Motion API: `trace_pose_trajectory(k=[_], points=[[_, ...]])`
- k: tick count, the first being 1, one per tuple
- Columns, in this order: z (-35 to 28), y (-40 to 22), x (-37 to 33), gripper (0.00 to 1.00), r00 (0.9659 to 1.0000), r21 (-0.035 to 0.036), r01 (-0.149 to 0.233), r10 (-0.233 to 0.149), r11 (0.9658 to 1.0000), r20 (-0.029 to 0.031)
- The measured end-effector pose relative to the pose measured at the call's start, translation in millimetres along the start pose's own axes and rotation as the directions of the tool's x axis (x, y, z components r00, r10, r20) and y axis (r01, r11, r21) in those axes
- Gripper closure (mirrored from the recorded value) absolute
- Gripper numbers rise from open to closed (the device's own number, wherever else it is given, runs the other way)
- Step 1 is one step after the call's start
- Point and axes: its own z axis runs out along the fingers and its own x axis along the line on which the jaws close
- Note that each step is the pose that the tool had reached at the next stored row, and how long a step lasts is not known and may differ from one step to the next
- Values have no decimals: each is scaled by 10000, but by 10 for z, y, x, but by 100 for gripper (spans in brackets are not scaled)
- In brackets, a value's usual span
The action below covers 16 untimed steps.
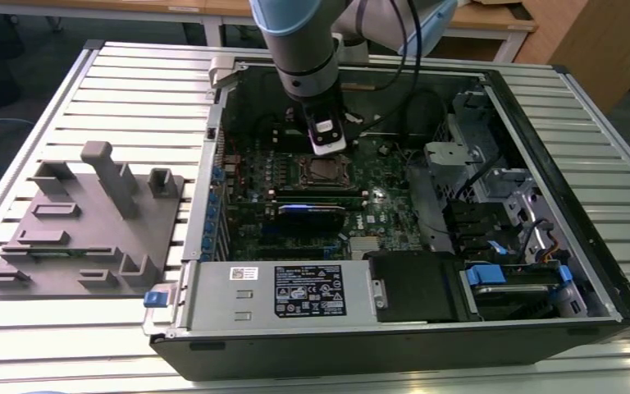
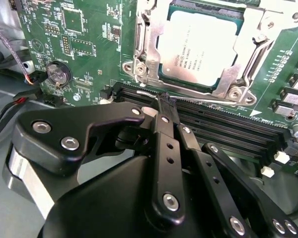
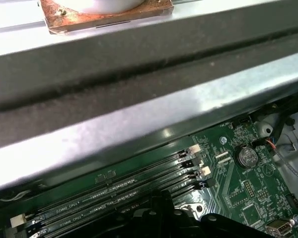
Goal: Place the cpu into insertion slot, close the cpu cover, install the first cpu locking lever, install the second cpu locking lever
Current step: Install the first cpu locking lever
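CPU (image 2: 201, 47) is seated flat in the insertion slot (image 1: 323, 171), its grey metal top showing through the window of the cpu cover (image 2: 146, 47), which lies down around it. I judge the chip light, rigid and fragile on its contact side. It should be touched only at its edges, never pressed at the middle. The cover is thin stiff plate. The locking lever (image 2: 213, 99) is a slim springy wire that could slip off smooth pads, so the hold belongs near its bent end.

My gripper (image 2: 165, 101) has its fingers (image 2: 166, 148) drawn together with no gap showing. The tips sit at the wire lever, between the socket frame and the memory slots (image 2: 228, 129). I cannot tell whether the wire is pinched or merely touched.

In the exterior view my gripper (image 1: 330, 146) stands at 12 o'clock of the socket, just beside it.

Clearances around the socket in the exterior view:
- 6 o'clock: the expansion card (image 1: 312, 209) stands near.
- 3 o'clock: the drive cage (image 1: 490, 189) is well apart.
- 9 o'clock: the wall of the computer case (image 1: 207, 205) rises.
- 6 o'clock: the memory slots crowd the lever's path, so sweep room there is tight.
- Above the socket: the room is open.
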Motion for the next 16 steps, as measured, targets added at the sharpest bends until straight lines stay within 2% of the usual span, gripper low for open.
trace_pose_trajectory(k=[4,9,16], points=[[5,-2,1,89,10000,40,18,-18,10000,37],[5,-2,1,89,9999,132,54,-56,9999,100],[5,-2,1,89,9999,213,84,-87,9997,148]])
